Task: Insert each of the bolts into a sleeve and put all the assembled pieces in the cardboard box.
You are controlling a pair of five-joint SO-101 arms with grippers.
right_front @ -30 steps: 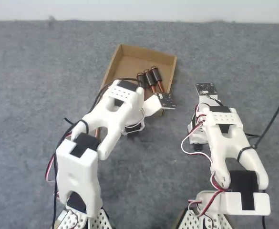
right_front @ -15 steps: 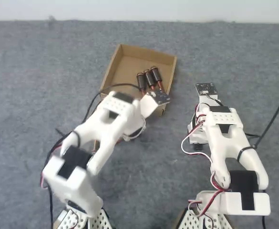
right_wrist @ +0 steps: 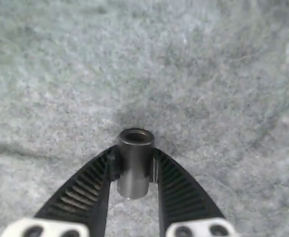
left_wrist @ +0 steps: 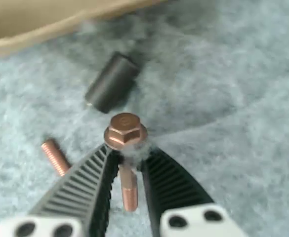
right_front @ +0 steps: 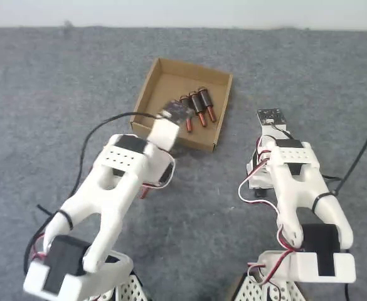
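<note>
Two arms lie extended near the cardboard box (right_front: 196, 143): the left gripper (left_wrist: 128, 155) pinches a copper bolt (left_wrist: 125, 132) by its shank (a loose sleeve (left_wrist: 112, 81) lies near), the right gripper (right_wrist: 135, 158) clamps a black sleeve (right_wrist: 134, 170).

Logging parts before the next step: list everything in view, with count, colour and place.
cardboard box: one, brown, on the carpet ahead of the left arm.
assembled pieces: three, dark sleeves on copper bolts, side by side inside the box.
loose sleeve: one, dark, lying on the carpet near the box wall.
loose bolt: one, copper, lying on the carpet, only partly seen.
held bolt: one, copper, in the left gripper.
held sleeve: one, dark, in the right gripper.
carpet: one, grey, under everything.
left gripper: black fingers, shut on the held bolt.
right gripper: black fingers, shut on the held sleeve.
</note>
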